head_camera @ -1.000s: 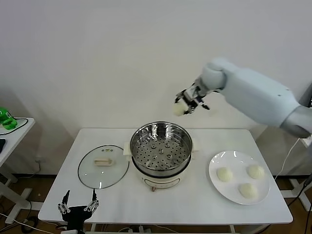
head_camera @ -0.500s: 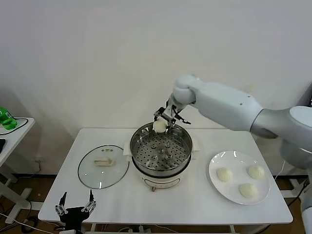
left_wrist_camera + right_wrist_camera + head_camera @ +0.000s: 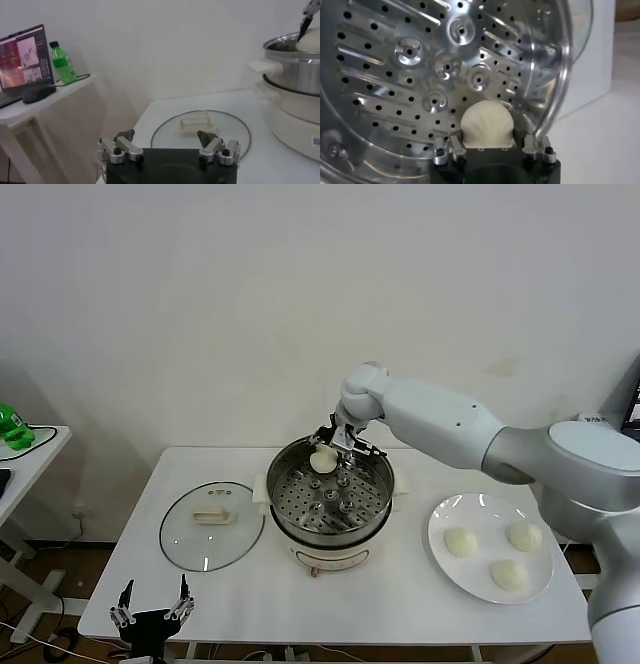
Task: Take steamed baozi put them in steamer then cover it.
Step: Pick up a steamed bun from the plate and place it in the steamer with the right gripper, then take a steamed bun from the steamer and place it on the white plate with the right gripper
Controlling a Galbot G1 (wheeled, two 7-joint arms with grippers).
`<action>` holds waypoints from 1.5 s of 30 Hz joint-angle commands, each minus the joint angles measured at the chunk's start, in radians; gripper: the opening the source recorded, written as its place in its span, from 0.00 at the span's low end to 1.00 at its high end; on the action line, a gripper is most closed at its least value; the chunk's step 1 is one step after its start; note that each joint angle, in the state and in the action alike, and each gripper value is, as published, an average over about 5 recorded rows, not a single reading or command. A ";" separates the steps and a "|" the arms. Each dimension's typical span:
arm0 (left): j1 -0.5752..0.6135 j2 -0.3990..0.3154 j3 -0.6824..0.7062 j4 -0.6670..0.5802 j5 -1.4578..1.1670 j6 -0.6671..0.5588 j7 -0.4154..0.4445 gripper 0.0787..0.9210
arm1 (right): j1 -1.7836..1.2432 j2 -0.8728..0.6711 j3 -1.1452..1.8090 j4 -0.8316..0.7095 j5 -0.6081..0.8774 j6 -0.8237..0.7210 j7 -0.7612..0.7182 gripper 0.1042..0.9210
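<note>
Head view: the right gripper hangs over the far rim of the steamer, pinching one bun just above the perforated tray, while three more buns lie on the white plate to the steamer's right. The glass lid lies flat on the surface just left of the steamer, handle up. The left gripper waits low at the surface's near-left edge, its fingers spread wide and holding nothing.
</note>
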 commanded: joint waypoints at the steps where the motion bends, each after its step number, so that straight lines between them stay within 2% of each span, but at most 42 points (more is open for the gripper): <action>1: 0.000 0.000 0.000 0.001 0.001 0.000 0.000 0.88 | -0.023 0.015 0.006 -0.041 -0.060 0.047 0.018 0.63; 19: -0.003 -0.005 0.011 -0.003 0.006 0.001 -0.003 0.88 | -0.025 0.022 0.012 -0.047 -0.047 0.057 0.009 0.64; 22: -0.001 -0.004 0.011 -0.006 0.006 0.001 -0.003 0.88 | -0.027 0.023 0.015 -0.055 -0.056 0.064 0.011 0.68; 27: -0.001 -0.003 0.011 -0.007 0.006 0.002 -0.004 0.88 | -0.017 0.009 0.014 -0.036 -0.049 0.068 0.012 0.84; 32: -0.004 -0.005 0.018 0.000 0.011 0.002 -0.004 0.88 | 0.022 -0.027 0.002 0.024 0.024 0.047 0.005 0.88; 39: -0.002 -0.003 0.029 -0.001 0.016 0.003 -0.004 0.88 | 0.194 -0.140 -0.067 0.202 0.227 -0.057 -0.027 0.88; 45: 0.002 0.005 0.047 -0.013 0.023 0.003 -0.003 0.88 | 0.335 -0.266 -0.138 0.253 0.341 -0.124 -0.048 0.88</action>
